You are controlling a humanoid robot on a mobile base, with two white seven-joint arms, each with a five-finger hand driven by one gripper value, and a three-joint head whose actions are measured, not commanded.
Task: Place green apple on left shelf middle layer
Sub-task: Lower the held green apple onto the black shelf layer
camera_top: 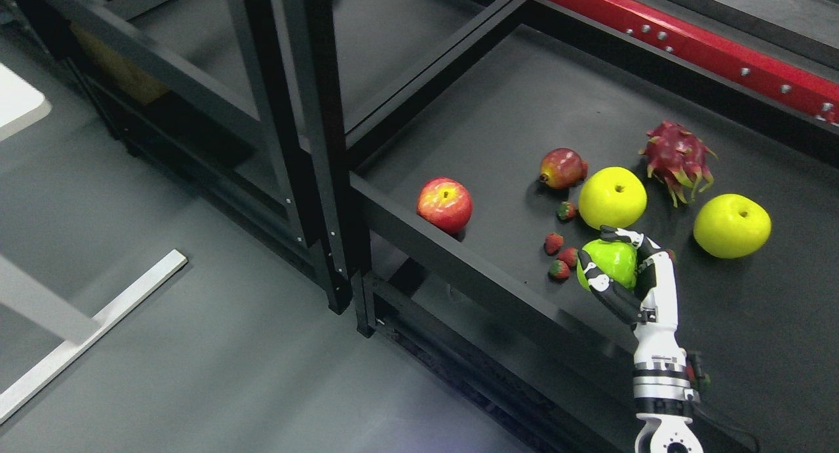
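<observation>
A green apple (611, 259) is held above the dark shelf surface (498, 125) of the right-hand shelf unit, near its front edge. My right hand (619, 264) comes up from the bottom right, and its black-and-white fingers (598, 281) are wrapped around the apple from the front and the back. The left shelf unit (216, 79) stands to the left, beyond black upright posts (314, 138). My left arm does not show.
Around the apple lie two yellow apples (612, 196) (732, 225), a red apple (445, 204), a pomegranate (562, 168), a dragon fruit (677, 157) and several strawberries (561, 255). A red beam (688, 43) runs along the back. Grey floor (196, 361) lies to the left.
</observation>
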